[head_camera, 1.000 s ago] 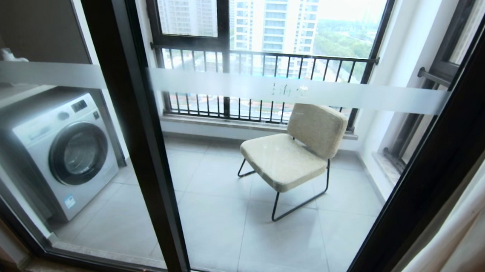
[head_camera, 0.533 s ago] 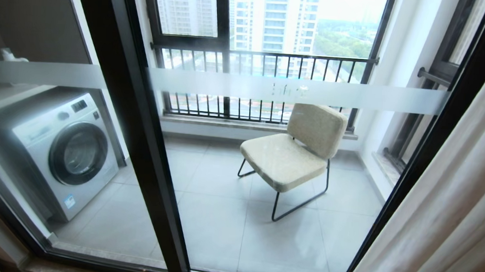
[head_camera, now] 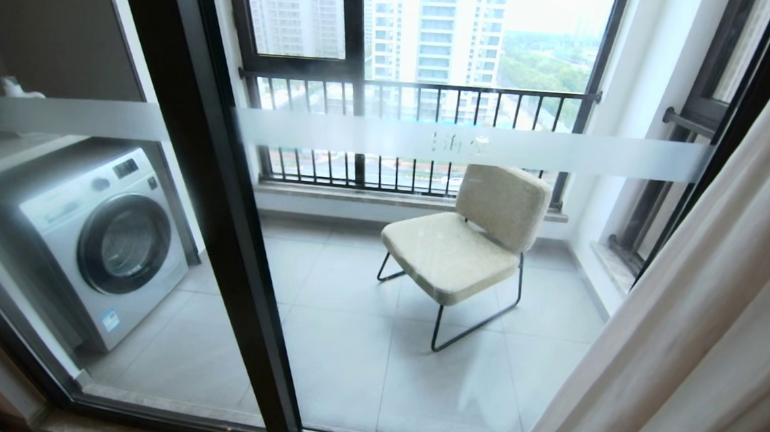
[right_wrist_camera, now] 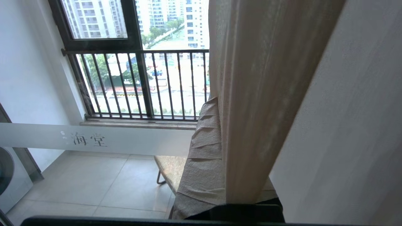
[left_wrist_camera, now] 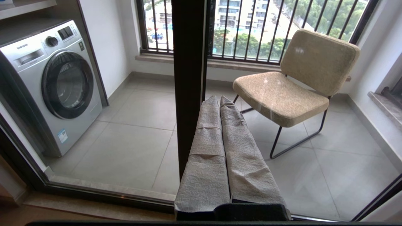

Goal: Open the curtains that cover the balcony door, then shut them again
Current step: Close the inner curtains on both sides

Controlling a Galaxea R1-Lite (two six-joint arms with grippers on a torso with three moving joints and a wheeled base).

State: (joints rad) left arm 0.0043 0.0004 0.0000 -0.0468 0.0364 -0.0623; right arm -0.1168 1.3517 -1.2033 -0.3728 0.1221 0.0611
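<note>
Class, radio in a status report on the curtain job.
Right gripper shut on curtains. Left gripper shut, empty. Curtains at right edge, balcony door mostly uncovered. No obstruction seen.

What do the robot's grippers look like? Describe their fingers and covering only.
Left gripper: two long, tapering fingers wrapped in wrinkled grey textured fabric, on a black base. Right gripper: the same grey wrapped finger on a black base, partly hidden by the cream-beige curtain. No cables or markings show.

Sitting on pale grey floor tiles [head_camera: 348, 349]: a beige cushioned chair [head_camera: 468, 239] on thin black legs, and a front-loading washing machine [head_camera: 102, 240] tucked into the left corner beside a white wall [left_wrist_camera: 103, 47]. Letting in soft daylight: an outer black-framed window [head_camera: 432, 23] with a barred railing [head_camera: 420, 103], showing tall apartment blocks [head_camera: 439, 16] and green trees [head_camera: 544, 68] beyond.
</note>
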